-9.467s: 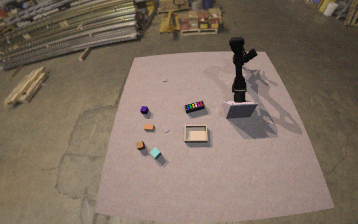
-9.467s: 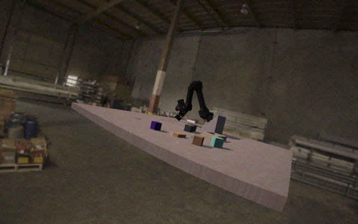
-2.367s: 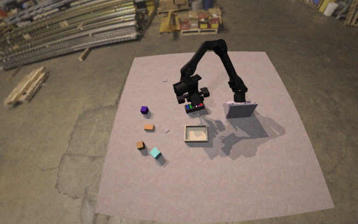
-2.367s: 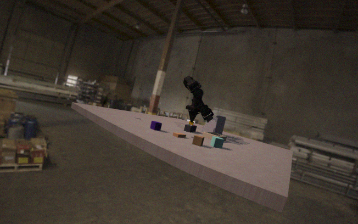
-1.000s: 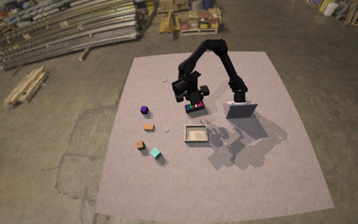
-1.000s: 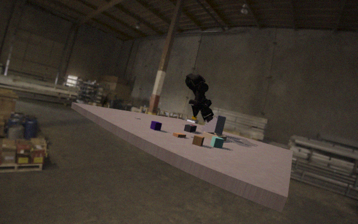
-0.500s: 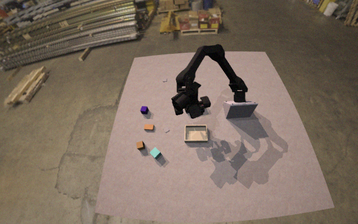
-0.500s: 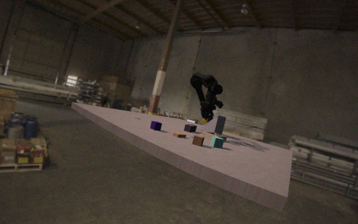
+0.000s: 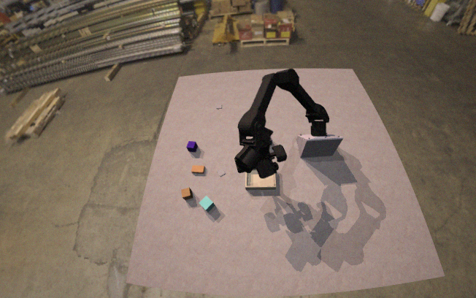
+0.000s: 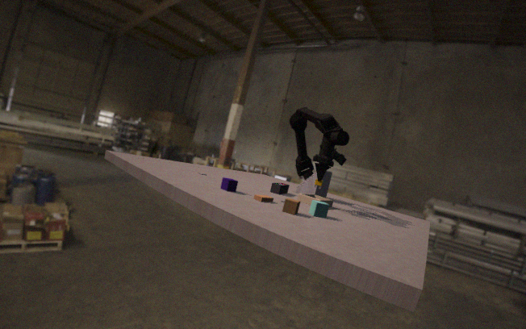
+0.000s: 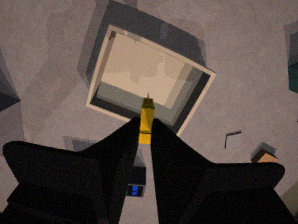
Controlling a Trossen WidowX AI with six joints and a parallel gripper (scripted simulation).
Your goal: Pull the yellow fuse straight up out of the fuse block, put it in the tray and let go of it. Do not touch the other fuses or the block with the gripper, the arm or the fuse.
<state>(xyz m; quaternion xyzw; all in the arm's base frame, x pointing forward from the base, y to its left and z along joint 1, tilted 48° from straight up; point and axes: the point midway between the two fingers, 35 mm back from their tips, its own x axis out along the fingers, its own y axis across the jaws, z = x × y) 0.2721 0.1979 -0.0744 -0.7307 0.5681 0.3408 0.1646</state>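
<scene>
One yellow fuse (image 10: pixel 319 183) (image 11: pixel 146 122) to account for: found gripped between the fingertips of the gripper (image 9: pixel 273 161) (image 10: pixel 319 177) (image 11: pixel 145 123), jaws drawn in close on both its sides, narrow end sticking out beyond the tips. In the exterior view, saw the same fuse held aloft above the tray (image 9: pixel 260 188) (image 10: pixel 308 198) (image 11: pixel 162 50), clear of the fuse block (image 10: pixel 279 189) (image 11: pixel 138 174). From above, could not make out fuse or block, both hidden beneath the arm. In the wrist view, saw the fuse overlapping the near wall of the tray, narrow end reaching across the interior, and glimpsed a blue fuse (image 11: pixel 135 190) in the block, between the fingers. Judged the pull done and the carry to the tray well along, with lowering and release not yet done. For the next move, judged best: shift a little further inward if needed, get the whole fuse inside the walls, then descend upright and slowly. Marked the near rim as the likeliest snag, given the overlap. Advised spreading the jaws only low over the tray floor, then rising straight up, well away from the block and its remaining fuses.
</scene>
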